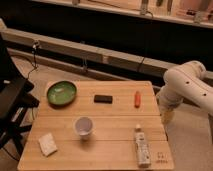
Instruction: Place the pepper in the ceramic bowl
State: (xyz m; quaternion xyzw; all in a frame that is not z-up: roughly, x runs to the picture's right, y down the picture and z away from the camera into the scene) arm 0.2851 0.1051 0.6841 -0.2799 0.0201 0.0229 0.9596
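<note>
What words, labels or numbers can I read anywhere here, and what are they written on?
None can be read as text.
The bottle lying on the table: its label is too blurred to read.
The small printed mark at the table's near right corner: too small to read.
The gripper, hanging beside the table's right edge: no marking visible.

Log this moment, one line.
end effector: open, beside table right edge | pepper: on table, untouched | ceramic bowl: empty
</note>
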